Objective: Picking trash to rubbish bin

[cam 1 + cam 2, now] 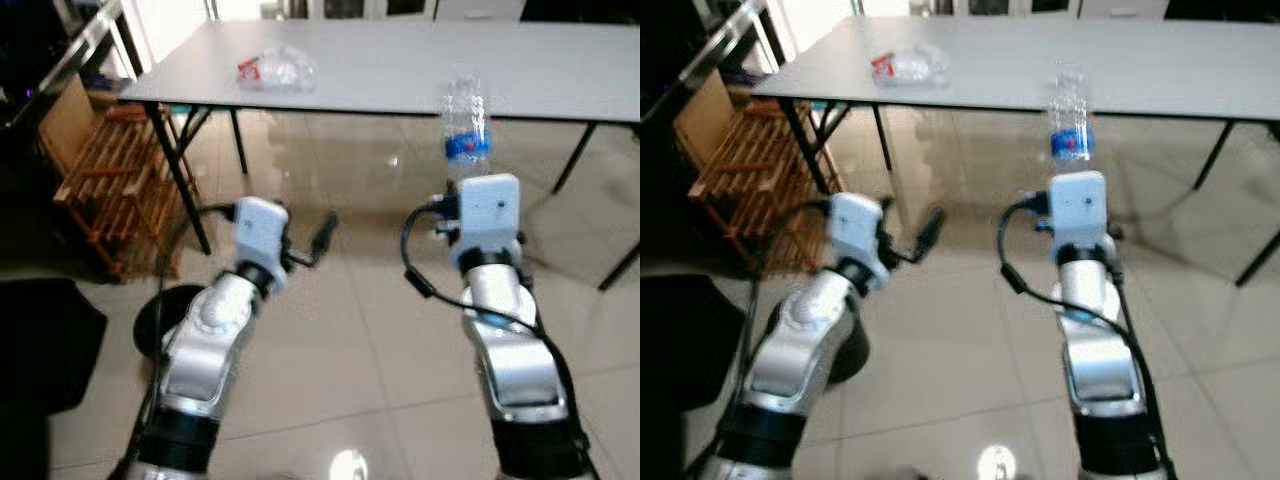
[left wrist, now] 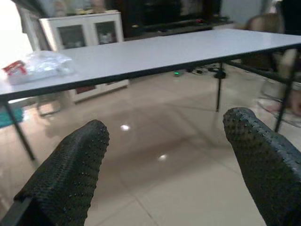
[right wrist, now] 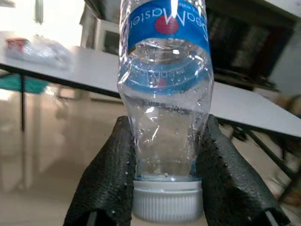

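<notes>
My right gripper is shut on a clear plastic bottle with a blue label, pinching it just above its white cap. In the eye views the bottle sticks up beyond the right wrist, in front of the grey table's near edge. A crumpled clear plastic wrapper with a red patch lies on the table at the left. My left gripper is open and holds nothing; it hangs over the tiled floor. Low on the floor, left of my left arm, stands a dark round bin.
A wooden slatted rack with a cardboard piece leans at the far left beside the table's black legs. A black bulky object fills the lower left. Glossy tiled floor lies open between and ahead of the arms.
</notes>
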Available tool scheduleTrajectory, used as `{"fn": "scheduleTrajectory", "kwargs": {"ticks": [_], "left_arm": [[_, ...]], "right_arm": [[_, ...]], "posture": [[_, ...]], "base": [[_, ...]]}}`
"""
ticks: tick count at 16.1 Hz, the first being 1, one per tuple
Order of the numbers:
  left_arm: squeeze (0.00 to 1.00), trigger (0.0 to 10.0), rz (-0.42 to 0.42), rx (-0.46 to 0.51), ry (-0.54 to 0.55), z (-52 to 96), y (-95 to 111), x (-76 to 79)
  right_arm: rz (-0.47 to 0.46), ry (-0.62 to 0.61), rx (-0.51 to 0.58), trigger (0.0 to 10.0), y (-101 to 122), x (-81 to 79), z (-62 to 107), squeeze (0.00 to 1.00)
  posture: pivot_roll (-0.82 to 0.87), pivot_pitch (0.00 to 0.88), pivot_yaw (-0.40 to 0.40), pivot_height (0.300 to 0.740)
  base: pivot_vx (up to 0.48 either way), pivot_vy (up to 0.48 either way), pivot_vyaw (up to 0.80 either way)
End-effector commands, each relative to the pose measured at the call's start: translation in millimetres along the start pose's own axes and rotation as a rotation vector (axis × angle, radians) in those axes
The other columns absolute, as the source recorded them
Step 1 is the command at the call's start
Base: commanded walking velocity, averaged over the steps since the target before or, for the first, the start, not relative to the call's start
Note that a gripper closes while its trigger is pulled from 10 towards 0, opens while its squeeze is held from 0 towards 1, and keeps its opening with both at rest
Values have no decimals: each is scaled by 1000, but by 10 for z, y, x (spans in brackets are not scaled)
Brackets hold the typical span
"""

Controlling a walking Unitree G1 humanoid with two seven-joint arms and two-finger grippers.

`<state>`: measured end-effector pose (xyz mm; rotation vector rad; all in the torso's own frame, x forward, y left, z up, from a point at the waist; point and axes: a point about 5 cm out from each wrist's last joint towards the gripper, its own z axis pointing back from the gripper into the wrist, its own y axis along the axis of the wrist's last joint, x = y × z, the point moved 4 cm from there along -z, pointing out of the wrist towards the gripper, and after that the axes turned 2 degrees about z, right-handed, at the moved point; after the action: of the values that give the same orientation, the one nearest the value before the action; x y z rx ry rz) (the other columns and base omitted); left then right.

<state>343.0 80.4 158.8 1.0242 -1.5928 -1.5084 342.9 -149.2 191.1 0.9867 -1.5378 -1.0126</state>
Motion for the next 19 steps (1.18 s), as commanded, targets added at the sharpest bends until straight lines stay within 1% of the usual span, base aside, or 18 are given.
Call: {"fn": "scheduleTrajectory", "kwargs": {"ticks": [1,7,16,19], "left_arm": [[0,10000,-19,8,5,2,41,-48],[0,10000,-27,3,8,7,34,-62],[0,10000,-25,2,14,11,23,-60],[0,10000,-32,-7,20,13,8,-81]], "right_arm": [[-11,8,24,10000,70,-33,0,0],[-17,15,22,10000,62,-57,-1,0],[-14,16,22,10000,60,-50,6,0],[-15,18,23,10000,65,-57,7,0]], "posture": [[14,48,39,740],[18,48,42,740],[15,54,39,740],[15,54,38,740]], "base": [[0,480,0],[0,480,0],[0,480,0],[0,480,0]]}}
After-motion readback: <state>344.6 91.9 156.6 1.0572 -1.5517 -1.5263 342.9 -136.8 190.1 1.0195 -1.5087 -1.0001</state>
